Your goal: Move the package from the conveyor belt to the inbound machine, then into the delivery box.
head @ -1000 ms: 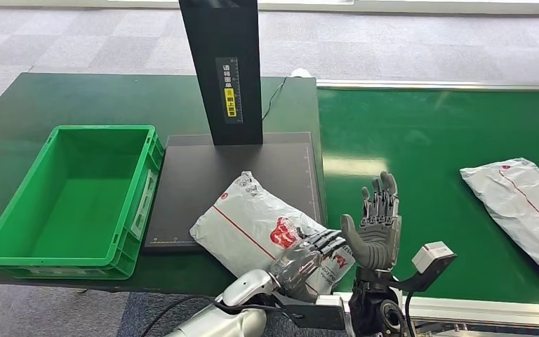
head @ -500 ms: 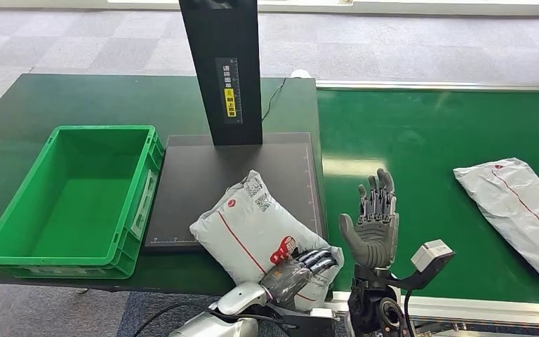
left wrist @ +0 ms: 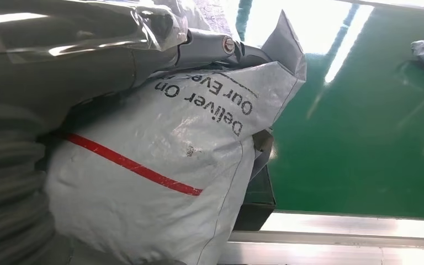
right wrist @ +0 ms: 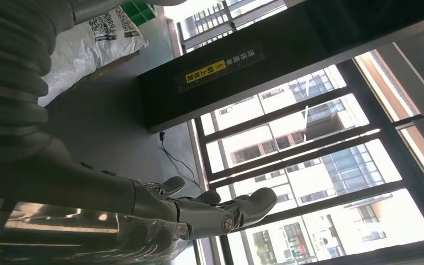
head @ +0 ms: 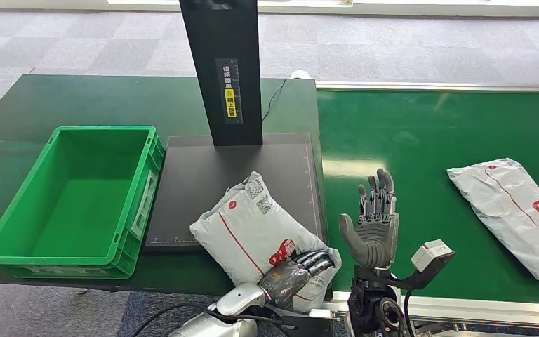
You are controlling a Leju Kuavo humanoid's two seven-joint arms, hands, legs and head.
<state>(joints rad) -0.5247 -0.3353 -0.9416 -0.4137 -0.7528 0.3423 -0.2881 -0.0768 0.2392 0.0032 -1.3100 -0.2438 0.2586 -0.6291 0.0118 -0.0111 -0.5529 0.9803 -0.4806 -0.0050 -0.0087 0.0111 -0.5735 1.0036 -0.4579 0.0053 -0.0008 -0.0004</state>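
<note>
A grey mailer package with a red stripe lies half on the black inbound machine plate, its near end over the table's front edge. My left hand grips that near end from below; in the left wrist view the package bulges against my fingers. My right hand stands upright over the green conveyor belt, fingers spread and holding nothing; the right wrist view shows the same hand. The green delivery box sits to the left of the plate.
A second grey package lies on the belt at the right. The machine's black post rises at the back of the plate. A cable runs behind it. The dark green table carries box and machine.
The held package has shifted slightly lower with my left hand. The second package has travelled left along the belt. My right hand has barely moved.
</note>
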